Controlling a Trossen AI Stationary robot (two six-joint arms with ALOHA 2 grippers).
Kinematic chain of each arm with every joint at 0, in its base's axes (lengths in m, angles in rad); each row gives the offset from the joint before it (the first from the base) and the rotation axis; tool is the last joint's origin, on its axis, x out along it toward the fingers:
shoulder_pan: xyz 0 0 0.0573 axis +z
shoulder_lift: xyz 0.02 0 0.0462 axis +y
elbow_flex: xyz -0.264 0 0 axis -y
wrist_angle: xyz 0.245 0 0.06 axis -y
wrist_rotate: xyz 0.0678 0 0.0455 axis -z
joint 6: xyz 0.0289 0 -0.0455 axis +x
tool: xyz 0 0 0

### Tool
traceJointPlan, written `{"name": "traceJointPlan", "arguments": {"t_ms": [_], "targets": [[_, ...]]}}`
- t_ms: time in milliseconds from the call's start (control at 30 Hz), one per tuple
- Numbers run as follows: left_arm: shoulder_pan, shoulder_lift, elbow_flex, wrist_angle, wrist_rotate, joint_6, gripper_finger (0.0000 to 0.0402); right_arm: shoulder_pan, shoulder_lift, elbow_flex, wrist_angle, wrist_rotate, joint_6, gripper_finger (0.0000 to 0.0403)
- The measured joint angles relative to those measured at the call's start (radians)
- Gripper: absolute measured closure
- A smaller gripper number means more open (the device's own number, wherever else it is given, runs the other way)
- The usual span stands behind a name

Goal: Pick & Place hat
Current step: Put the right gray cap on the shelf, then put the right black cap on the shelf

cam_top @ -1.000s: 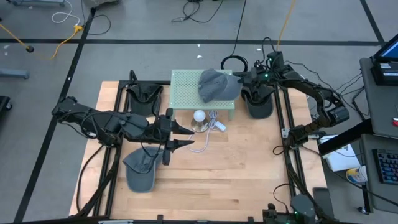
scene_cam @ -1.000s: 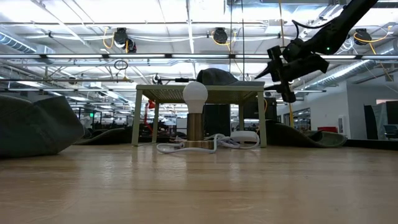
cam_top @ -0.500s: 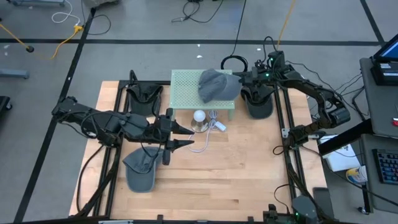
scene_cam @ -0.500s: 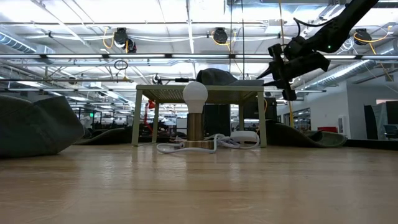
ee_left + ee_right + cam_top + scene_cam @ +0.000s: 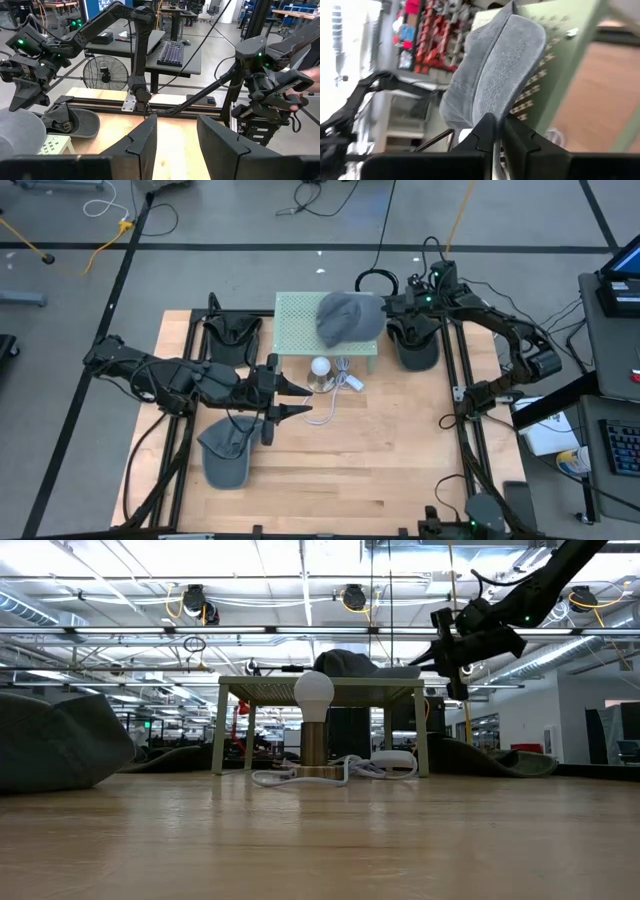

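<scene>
- Hat [image 5: 349, 317], grey, lying on the perforated top of the small green stand [image 5: 297, 309] at the far middle of the wooden table [image 5: 400, 440]; in the low view the hat [image 5: 345, 662] shows as a dark dome above the stand's top [image 5: 262, 682].
- Right gripper [image 5: 386, 304] at the hat's right edge, above the stand's right end; its fingers are pressed together (the right wrist view shows the two dark fingers [image 5: 485, 131] meeting just below the hat's fabric [image 5: 495, 80]). Whether any fabric is pinched between them cannot be told.
- Right gripper in the low view [image 5: 432, 655], raised beside the stand's right corner at the level of its top.
- Left gripper [image 5: 297, 399] over the table's middle left, well apart from the stand, its fingers standing apart with nothing between them (left wrist view: fingers [image 5: 142, 142] with a clear gap).
- Second grey cap [image 5: 226, 454] lying on the table near its front left, under the left arm.
- Lamp bulb [image 5: 320, 366], white, on a round base in front of the stand, with a white cord [image 5: 325, 410] trailing across the boards; low view: bulb [image 5: 313, 692] between the stand's legs.
</scene>
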Motion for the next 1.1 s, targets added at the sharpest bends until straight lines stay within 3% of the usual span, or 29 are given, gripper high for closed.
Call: {"name": "traceJointPlan", "arguments": {"t_ms": [67,433,833,1100], "targets": [[0.000,0.000,0.000,0.000,0.000,0.000,0.0256,0.010,0.011,0.000,0.015,-0.041,0.006,0.0395],[0.000,0.000,0.000,0.000,0.000,-0.010,0.0256,0.013,0.021,0.000,0.038,-0.037,0.012,0.0375],[0.000,0.000,0.000,0.000,0.000,-0.012,0.0256,-0.001,0.021,-0.002,-0.033,-0.003,0.032,0.0212],[0.000,0.000,0.000,0.000,0.000,-0.014,0.0256,-0.060,0.013,-0.002,-0.185,-0.011,-0.053,0.0187]]}}
